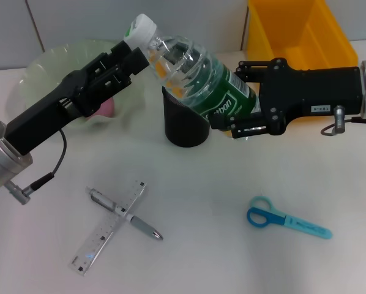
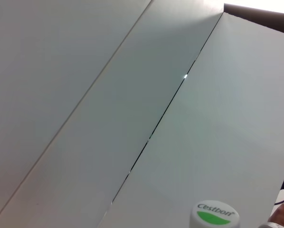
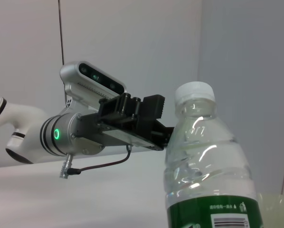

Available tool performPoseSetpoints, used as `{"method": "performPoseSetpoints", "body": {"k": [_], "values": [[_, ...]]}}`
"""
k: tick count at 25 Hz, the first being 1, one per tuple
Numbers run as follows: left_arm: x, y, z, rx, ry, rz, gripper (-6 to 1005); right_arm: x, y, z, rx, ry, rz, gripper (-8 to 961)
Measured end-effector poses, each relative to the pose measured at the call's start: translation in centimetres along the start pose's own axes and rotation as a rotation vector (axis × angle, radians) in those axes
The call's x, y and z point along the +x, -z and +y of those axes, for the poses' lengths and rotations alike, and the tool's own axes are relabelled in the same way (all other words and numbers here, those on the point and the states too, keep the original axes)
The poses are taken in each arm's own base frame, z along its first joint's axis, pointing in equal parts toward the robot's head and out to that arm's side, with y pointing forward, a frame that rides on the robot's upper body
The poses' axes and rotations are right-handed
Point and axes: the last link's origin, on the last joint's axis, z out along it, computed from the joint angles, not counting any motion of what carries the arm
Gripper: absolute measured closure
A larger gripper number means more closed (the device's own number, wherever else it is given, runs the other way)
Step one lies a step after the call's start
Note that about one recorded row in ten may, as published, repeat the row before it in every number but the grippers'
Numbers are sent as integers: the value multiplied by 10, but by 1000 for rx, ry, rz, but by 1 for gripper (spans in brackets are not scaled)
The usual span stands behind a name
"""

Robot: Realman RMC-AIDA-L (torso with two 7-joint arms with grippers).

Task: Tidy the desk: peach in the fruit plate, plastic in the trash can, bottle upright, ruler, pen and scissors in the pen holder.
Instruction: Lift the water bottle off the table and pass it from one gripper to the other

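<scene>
The right hand (image 1: 235, 110) is clamped on the bottle (image 1: 198, 79) around its green label and holds it tilted above the pen holder (image 1: 184, 125), with the white cap pointing toward 10 o'clock. The left hand (image 1: 134, 52) reaches in from 8 o'clock; its tip sits at the bottle neck just below the cap. The left fingers are apart.

In the right wrist view the bottle (image 3: 208, 161) appears clear, with a white cap and a green barcode label, and the left hand (image 3: 151, 126) touches its shoulder. In the left wrist view only the bottle cap (image 2: 214, 219) shows, against plain wall panels.

The pen holder stands on the bench (image 1: 220, 245) near centre, directly under the bottle. The fruit plate (image 1: 48, 67) sits at 10 o'clock, partly hidden by the left arm; the peach (image 1: 104, 108) shows as a pink patch inside it. The trash can (image 1: 299, 30) stands at 1 o'clock, behind the right arm.

At 7 o'clock the ruler (image 1: 109, 226) and the pen (image 1: 125, 213) lie flat and crossed, touching. At 4 o'clock the scissors (image 1: 287, 219) lie flat, well apart from the other items.
</scene>
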Motion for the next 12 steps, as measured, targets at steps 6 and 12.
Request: {"method": "performPoseSetpoints", "body": {"k": [6, 12], "values": [[-2, 0, 2, -7, -3, 21, 191, 3, -4, 1, -12, -12, -18, 184], [-5, 0, 3, -7, -15, 32, 191, 7, -9, 4, -32, -26, -47, 184]]}}
